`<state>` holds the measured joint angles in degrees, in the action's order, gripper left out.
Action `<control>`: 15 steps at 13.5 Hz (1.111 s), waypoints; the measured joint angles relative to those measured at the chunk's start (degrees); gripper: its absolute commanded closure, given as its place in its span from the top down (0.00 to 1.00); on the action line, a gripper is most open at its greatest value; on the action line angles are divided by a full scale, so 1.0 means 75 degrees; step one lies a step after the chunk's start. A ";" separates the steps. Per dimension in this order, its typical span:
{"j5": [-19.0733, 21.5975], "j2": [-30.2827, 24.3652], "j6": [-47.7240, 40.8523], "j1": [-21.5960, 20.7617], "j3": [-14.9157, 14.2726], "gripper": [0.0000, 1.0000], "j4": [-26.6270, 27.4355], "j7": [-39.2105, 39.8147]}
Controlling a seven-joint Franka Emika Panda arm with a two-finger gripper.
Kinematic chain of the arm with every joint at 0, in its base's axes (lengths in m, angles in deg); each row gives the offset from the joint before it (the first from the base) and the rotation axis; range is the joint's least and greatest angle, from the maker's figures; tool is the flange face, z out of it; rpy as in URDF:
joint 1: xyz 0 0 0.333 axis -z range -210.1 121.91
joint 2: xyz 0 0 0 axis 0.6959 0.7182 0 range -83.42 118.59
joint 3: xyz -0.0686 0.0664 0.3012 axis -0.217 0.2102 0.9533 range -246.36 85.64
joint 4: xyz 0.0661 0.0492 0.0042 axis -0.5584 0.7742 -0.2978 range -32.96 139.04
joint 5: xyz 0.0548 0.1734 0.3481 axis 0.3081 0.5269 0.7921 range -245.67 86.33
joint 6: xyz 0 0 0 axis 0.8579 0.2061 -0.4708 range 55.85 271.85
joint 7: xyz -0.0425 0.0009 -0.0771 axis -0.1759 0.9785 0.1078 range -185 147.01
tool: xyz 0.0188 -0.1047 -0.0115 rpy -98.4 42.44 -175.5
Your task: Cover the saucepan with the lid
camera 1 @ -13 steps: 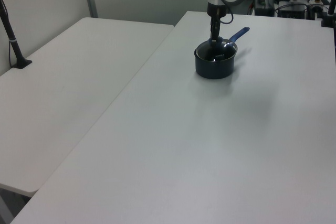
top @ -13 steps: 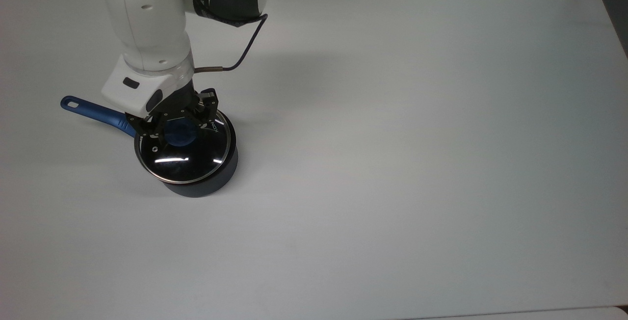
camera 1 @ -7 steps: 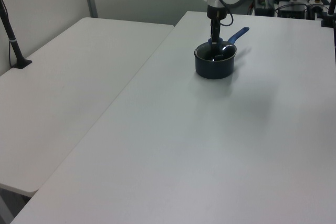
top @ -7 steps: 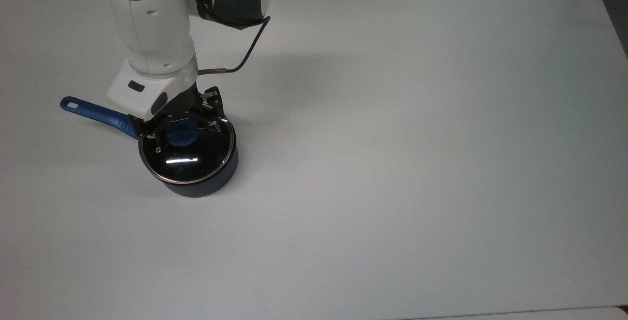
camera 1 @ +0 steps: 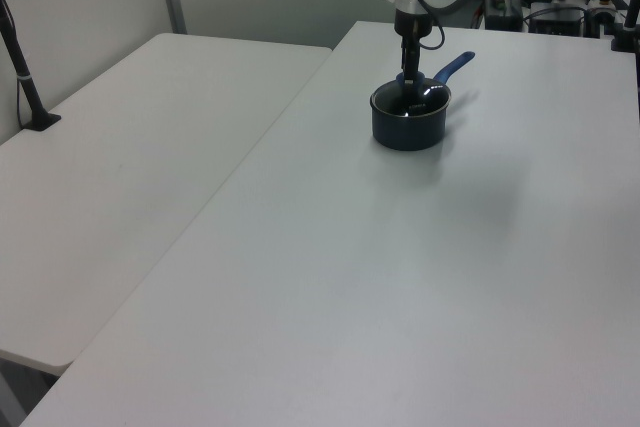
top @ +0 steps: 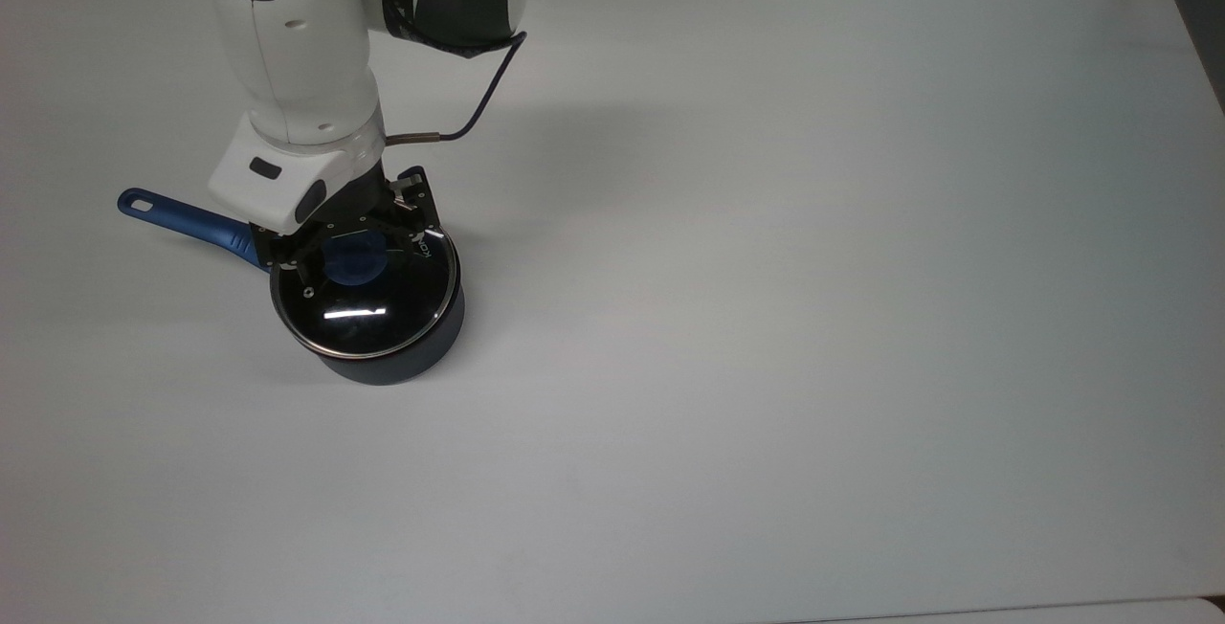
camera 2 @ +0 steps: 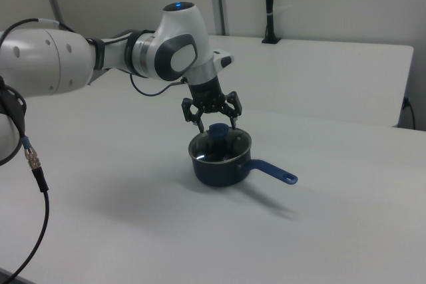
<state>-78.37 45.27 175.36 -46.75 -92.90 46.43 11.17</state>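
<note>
Above lid [camera 2: 218, 149] on saucepan [camera 2: 219, 167]: hand [camera 2: 216, 126] spread wide, straddling knob.

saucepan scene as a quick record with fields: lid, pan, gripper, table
lid: glass lid with blue knob, seated on the saucepan rim
saucepan: black saucepan, blue handle pointing to the top view's left
gripper: gripper above the knob, jaws spread to either side of it
table: white table
</note>
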 measured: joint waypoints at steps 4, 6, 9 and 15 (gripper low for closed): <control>0.0000 0.0000 0.0181 0.0026 -0.0044 0.81 0.0000 0.0271; 0.0003 0.0001 0.0572 0.0028 -0.0093 0.74 0.0010 0.0270; 0.0003 0.0001 0.0632 0.0028 -0.0108 0.80 0.0012 0.0265; 0.0005 0.0002 0.0633 -0.0011 -0.0103 0.82 0.0061 -0.0001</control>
<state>-78.33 45.29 180.11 -46.83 -93.68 46.89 11.16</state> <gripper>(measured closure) 0.176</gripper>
